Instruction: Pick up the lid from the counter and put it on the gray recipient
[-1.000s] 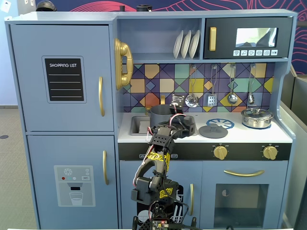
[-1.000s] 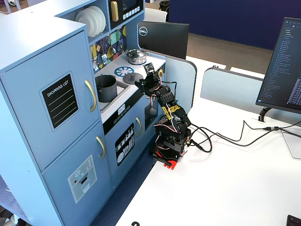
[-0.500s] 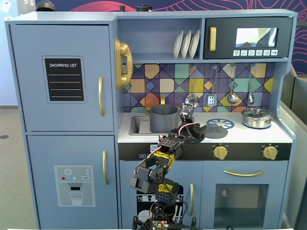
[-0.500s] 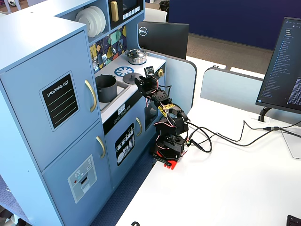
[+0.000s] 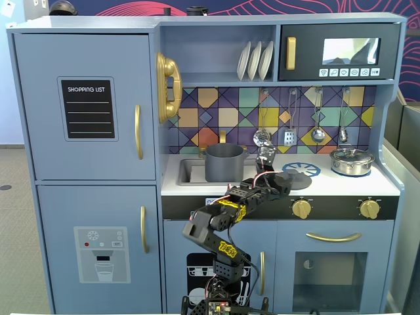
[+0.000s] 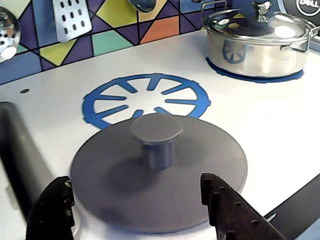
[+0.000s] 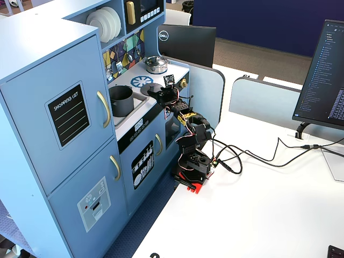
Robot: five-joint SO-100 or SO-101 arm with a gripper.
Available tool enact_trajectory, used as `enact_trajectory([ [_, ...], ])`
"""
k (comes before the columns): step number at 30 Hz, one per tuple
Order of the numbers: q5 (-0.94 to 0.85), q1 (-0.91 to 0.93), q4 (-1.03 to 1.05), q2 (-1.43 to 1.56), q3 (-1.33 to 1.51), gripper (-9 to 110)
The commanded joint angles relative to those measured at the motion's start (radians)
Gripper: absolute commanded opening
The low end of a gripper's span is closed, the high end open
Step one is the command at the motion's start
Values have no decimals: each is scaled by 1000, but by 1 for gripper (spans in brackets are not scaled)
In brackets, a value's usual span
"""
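Two fingers are standing apart, flanking the lid without touching it. Matte dark gray and round, the lid is lying flat on the counter, its knob pointing straight up.

Steel pot on burner print; plates shelved

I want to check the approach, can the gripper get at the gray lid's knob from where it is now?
Probably yes. In the wrist view the gripper is open, its jaws spread either side of the lid, with nothing between them and the knob. The steel pot sits well clear.
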Motion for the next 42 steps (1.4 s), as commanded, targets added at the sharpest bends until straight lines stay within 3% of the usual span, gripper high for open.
enact_trajectory([
  [1, 0, 11, -74, -74, -112, 27],
  [21, -17, 12, -222, -471, -353, 23],
  [26, -28, 11, -225, -535, -399, 13],
  [29, -43, 3, -225, -552, -403, 0],
  [42, -48, -23, -232, -445, -380, 0],
])
